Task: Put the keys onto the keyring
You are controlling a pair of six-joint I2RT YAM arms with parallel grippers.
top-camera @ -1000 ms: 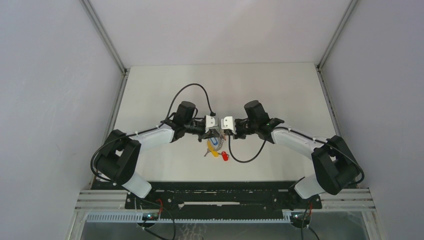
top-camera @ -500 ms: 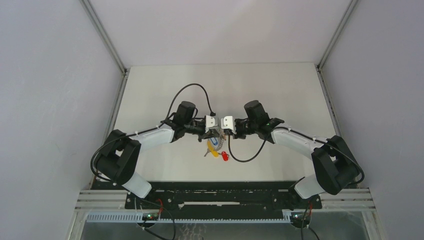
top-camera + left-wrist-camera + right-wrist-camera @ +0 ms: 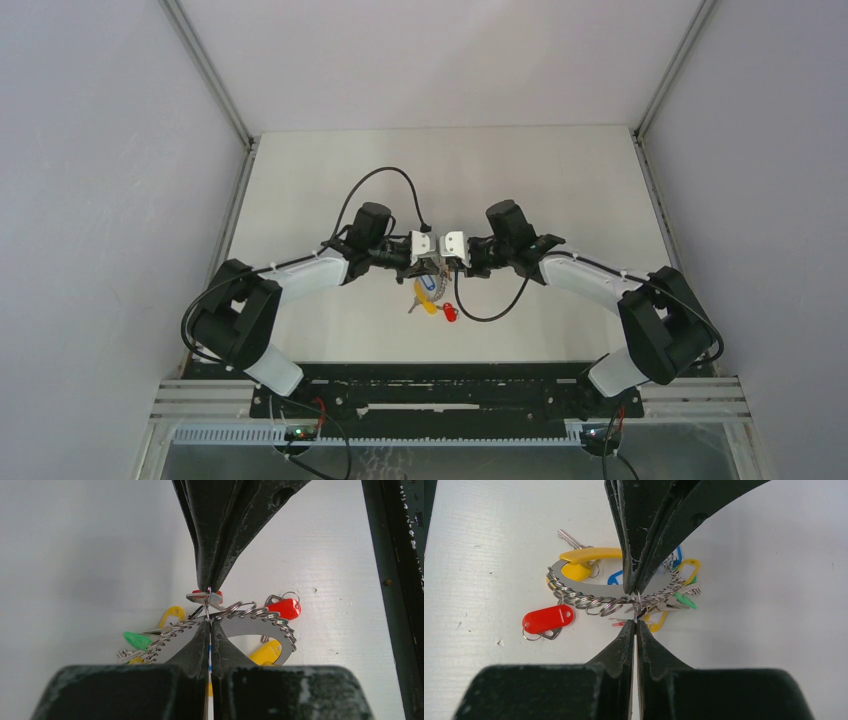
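1. The left gripper (image 3: 209,624) has its two dark fingers pressed together with only a hairline between them. They nip a thin silver metal split ring (image 3: 208,607), seen edge-on.
2. The right gripper (image 3: 636,624) meets it tip to tip from the opposite side. Its fingers are closed just as tightly on the same split ring. Whether that ring belongs to a key or to the bunch cannot be told.
3. Right at the two tips sits a small silver key head (image 3: 204,597) with a sliver of red plastic on it.
4. Directly under the pinch arcs the keyring (image 3: 589,601), a flat silver metal ring carrying a row of small linked rings. Its oval plastic tags fan out around it: a green tag (image 3: 685,600), a blue tag (image 3: 616,577) and some yellow loops.
5. An orange-yellow curved band (image 3: 591,554) lies along the keyring's far edge in the right wrist view, with a silver key shaft (image 3: 569,539) poking out beside it.
6. A silver key with a red oval tag — the red-tagged key (image 3: 548,618) — lies flat, just beside the chain of rings. Whether it is hooked on cannot be told.
7. From above, the bunch sits mid-width on the white table (image 3: 560,200), towards the near edge — both arms bend inward to meet over it.
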